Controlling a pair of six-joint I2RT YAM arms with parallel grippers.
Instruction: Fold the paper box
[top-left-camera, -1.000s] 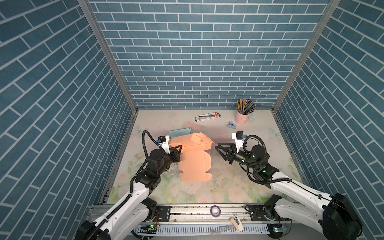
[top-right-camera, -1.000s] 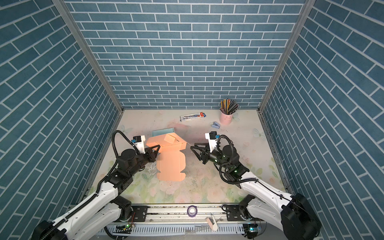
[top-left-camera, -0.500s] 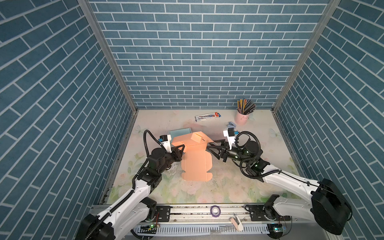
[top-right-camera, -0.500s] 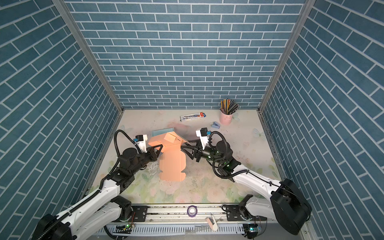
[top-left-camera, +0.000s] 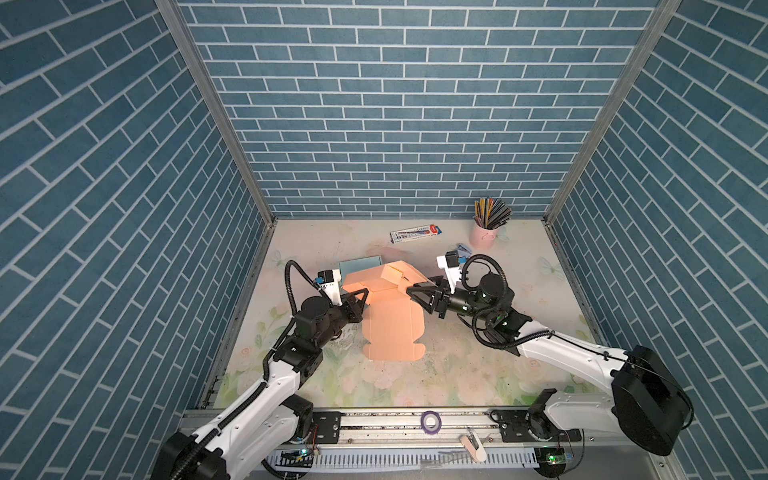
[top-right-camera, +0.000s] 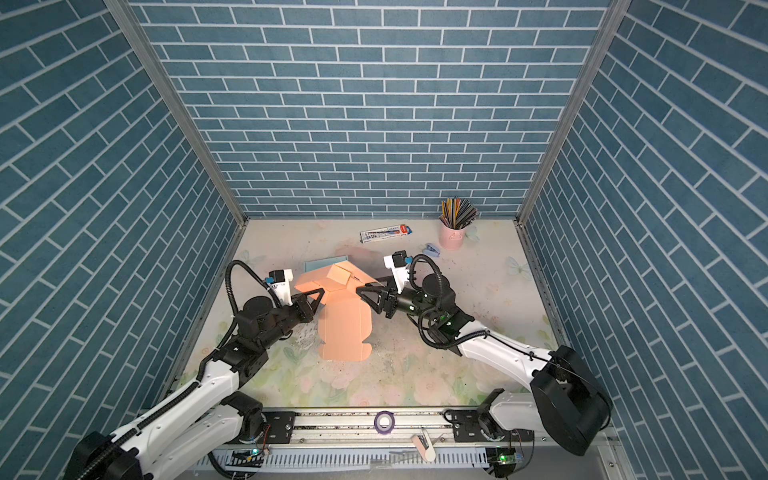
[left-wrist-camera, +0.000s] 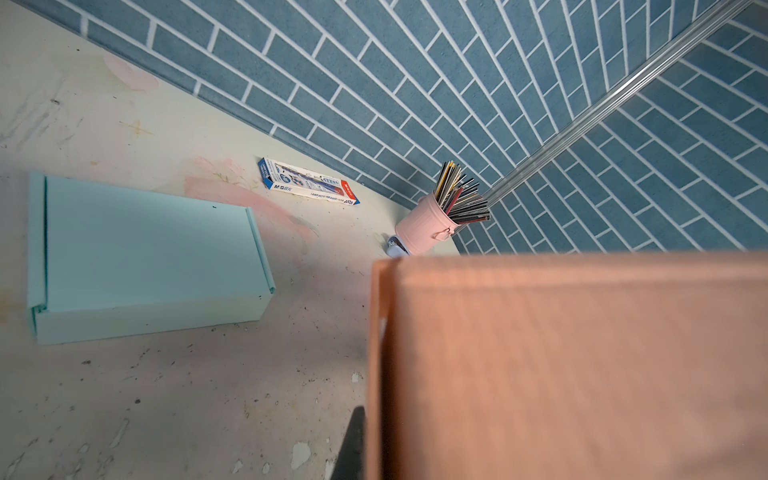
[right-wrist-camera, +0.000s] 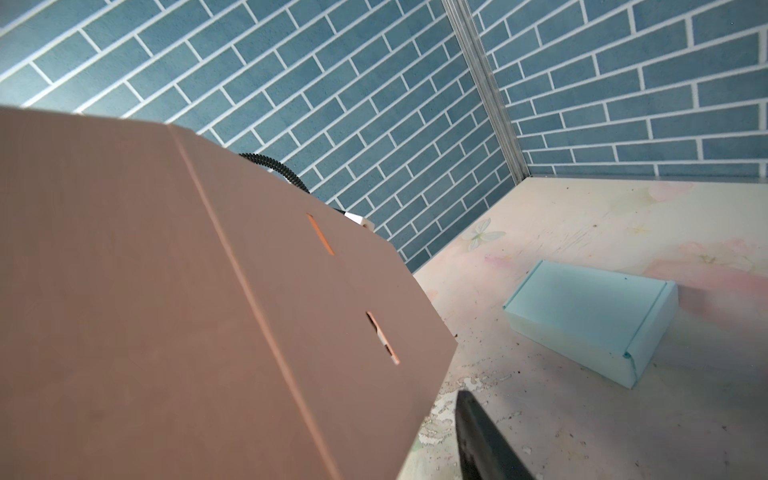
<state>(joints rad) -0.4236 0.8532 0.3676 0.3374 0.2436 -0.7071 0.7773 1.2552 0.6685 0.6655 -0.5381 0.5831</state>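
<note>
Floral-printed matting covers the table (top-left-camera: 478, 365), near whose middle the orange paper box (top-left-camera: 392, 328) is laid, its near part flat and its far panels raised and partly folded over. Just behind the paper box, and partly hidden by it in both top views, a closed teal box (top-left-camera: 358, 264) is seen. At the paper box's left raised flap the left gripper (top-left-camera: 363, 296) is clamped narrowly on the card; in the left wrist view one dark finger (left-wrist-camera: 353, 440) is shown against the panel's edge, the other being hidden behind it. Just beside the paper box's right raised flap the right gripper (top-left-camera: 418, 297) is held with its jaws partly apart; whether the card is touched cannot be told, and only one finger (right-wrist-camera: 482, 436) is shown in the right wrist view. Well behind the paper box and to its right a pink cup (top-left-camera: 482, 237) of pencils is stood. A pen carton (top-left-camera: 415, 233) is laid well behind the paper box, a small blue object (top-left-camera: 463, 249) is seen between the paper box and the cup, and a purple tape roll (top-left-camera: 431, 420) is set well in front.
</note>
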